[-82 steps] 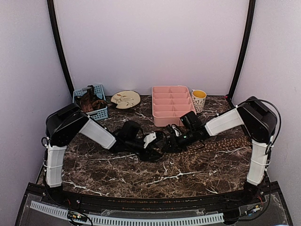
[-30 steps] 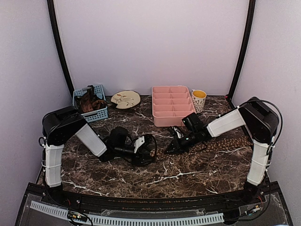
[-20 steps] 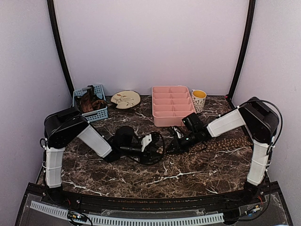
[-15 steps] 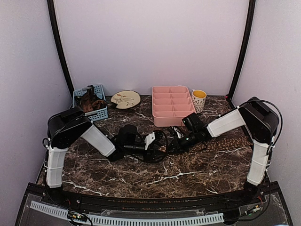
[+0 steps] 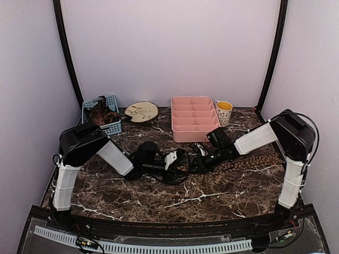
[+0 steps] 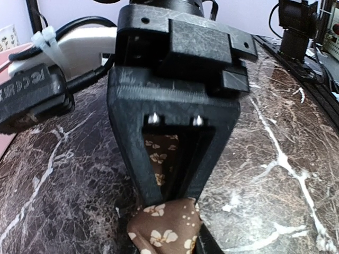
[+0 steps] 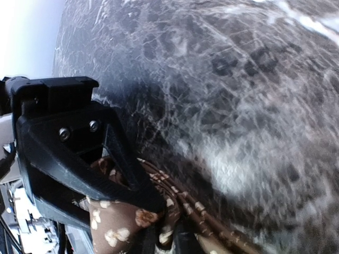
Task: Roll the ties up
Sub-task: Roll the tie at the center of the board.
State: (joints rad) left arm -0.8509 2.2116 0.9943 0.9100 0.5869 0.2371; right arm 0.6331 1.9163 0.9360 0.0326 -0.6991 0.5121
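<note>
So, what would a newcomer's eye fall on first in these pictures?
The left arm and the right arm meet low over the middle of the dark marble table. A brown dotted tie trails from there to the right, and a pink tray stands behind.

Table (image 5: 159,198): dark marbled top, veined in white.
Back wall (image 5: 169,47): plain pale lilac, set at 12 o'clock.
Poles (image 5: 67,53): black, stood at 11 and 1 o'clock.
Light: spread evenly.
</note>
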